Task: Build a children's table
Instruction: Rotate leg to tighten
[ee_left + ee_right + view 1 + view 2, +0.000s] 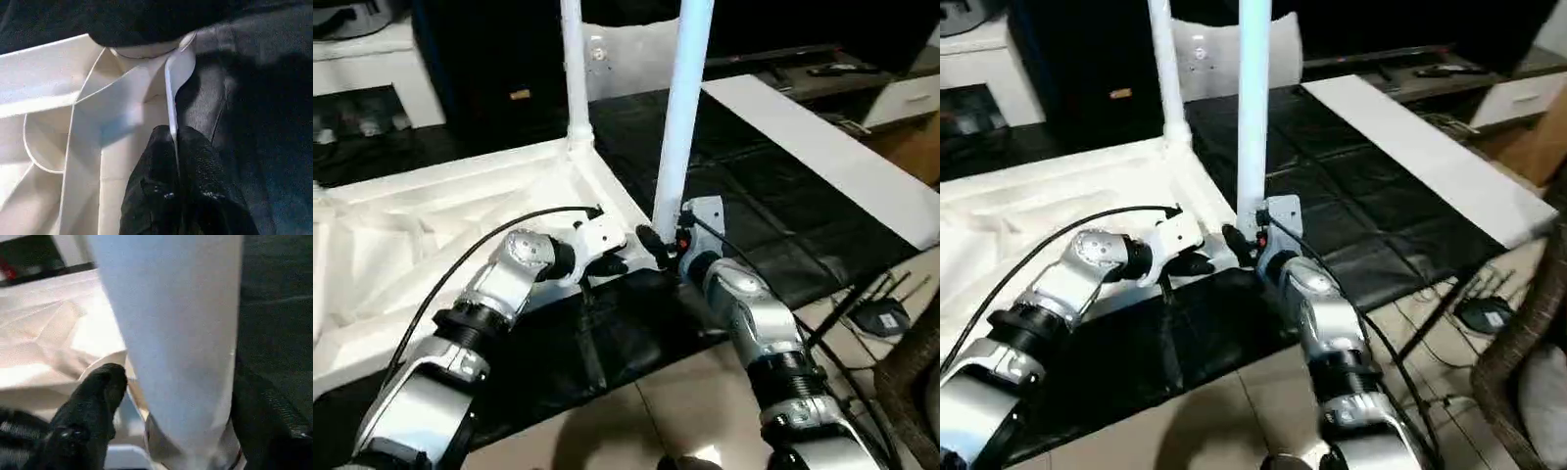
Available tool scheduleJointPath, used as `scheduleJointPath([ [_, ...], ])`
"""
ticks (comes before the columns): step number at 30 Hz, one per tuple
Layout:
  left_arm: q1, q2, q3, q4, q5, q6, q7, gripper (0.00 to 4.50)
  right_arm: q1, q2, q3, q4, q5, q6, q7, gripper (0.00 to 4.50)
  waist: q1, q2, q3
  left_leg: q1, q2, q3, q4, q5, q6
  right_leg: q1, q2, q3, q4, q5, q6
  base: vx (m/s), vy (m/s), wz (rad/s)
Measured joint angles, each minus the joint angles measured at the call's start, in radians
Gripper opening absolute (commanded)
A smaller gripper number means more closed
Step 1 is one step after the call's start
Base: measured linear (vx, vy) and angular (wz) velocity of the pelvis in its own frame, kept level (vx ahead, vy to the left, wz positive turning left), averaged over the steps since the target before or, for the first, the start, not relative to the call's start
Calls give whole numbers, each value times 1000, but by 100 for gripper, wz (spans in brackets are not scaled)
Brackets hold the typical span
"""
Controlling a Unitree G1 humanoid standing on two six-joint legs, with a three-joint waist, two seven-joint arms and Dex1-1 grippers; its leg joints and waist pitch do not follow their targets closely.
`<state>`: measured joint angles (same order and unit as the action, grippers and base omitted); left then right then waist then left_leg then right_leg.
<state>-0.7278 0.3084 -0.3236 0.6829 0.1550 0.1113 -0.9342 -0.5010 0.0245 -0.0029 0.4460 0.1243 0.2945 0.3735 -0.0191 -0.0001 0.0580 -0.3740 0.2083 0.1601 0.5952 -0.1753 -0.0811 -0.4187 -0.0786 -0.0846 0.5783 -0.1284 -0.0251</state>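
1. Head views: the top lies ribbed side up across the left half of the frame, on a black mat. One leg stands seated in the far corner socket, upper centre. A second leg stands upright at centre, its foot at the near right corner. My right gripper has its fingers open around the base of this leg. My left gripper sits just beside it at the top's edge.

2. Left wrist view: my left gripper is narrow, both fingers pinched on the thin rim of the top. The round corner socket is at upper centre, partly hidden by a dark shape. I judge this hold is meant to steady the top, so I would keep it firm.

3. Right wrist view: the leg fills the centre, with one finger at lower left and the other at lower right, not yet gripping it between them. I cannot tell whether the foot is fully in its socket.

4. To do this step well, I judge the leg should be kept plumb and pressed straight down; a tilt could jam it or lift the top.
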Motion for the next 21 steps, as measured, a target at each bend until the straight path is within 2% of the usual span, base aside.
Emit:
scheduleJointPath([
  [3,-38,0,-13,81,8,-85,-3,0,100,-61,26,-125,-6,-4,46,404,22,2,1,0,0,0,-1,0,0,0,0,0,-1,-1,1,0,0,0],
  [6,-68,17,-11,138,17,-126,-1,0,193,-85,34,-220,7,1,89,425,24,3,2,0,0,1,-1,0,0,0,0,1,-1,-1,1,0,0,0],
  [7,-74,23,-11,154,18,-142,-1,44,217,-89,33,-252,10,6,90,437,24,4,2,0,0,1,-1,0,0,0,-1,1,-1,-1,1,0,0,0],
  [10,-85,33,-5,169,17,-194,0,63,289,-102,31,-359,14,42,72,449,23,4,3,1,0,1,-1,0,0,1,0,1,-1,-1,2,0,0,0],
  [11,-96,36,1,165,15,-215,0,88,311,-102,31,-391,18,59,64,450,24,5,2,3,0,1,-1,0,0,2,0,1,-1,-2,3,0,0,0],
  [15,-109,41,51,159,-14,-257,18,97,360,-99,41,-458,23,79,46,450,21,6,1,8,-1,1,-1,0,0,6,0,1,-1,-4,6,0,0,0],
  [16,-108,41,57,158,-21,-259,29,124,367,-99,42,-470,23,85,44,450,21,7,1,7,-1,1,-1,0,0,6,-1,1,-1,-4,6,0,0,0],
  [19,-62,27,162,83,-106,-228,98,135,394,-102,61,-528,15,114,31,450,20,8,2,7,-1,0,-1,0,0,6,0,0,-1,-4,6,0,0,0],
  [21,24,-2,244,-74,-182,-146,151,138,408,-110,92,-568,-32,121,-4,450,20,9,1,8,0,-1,-1,0,0,6,-1,0,-1,-4,6,0,0,0],
])
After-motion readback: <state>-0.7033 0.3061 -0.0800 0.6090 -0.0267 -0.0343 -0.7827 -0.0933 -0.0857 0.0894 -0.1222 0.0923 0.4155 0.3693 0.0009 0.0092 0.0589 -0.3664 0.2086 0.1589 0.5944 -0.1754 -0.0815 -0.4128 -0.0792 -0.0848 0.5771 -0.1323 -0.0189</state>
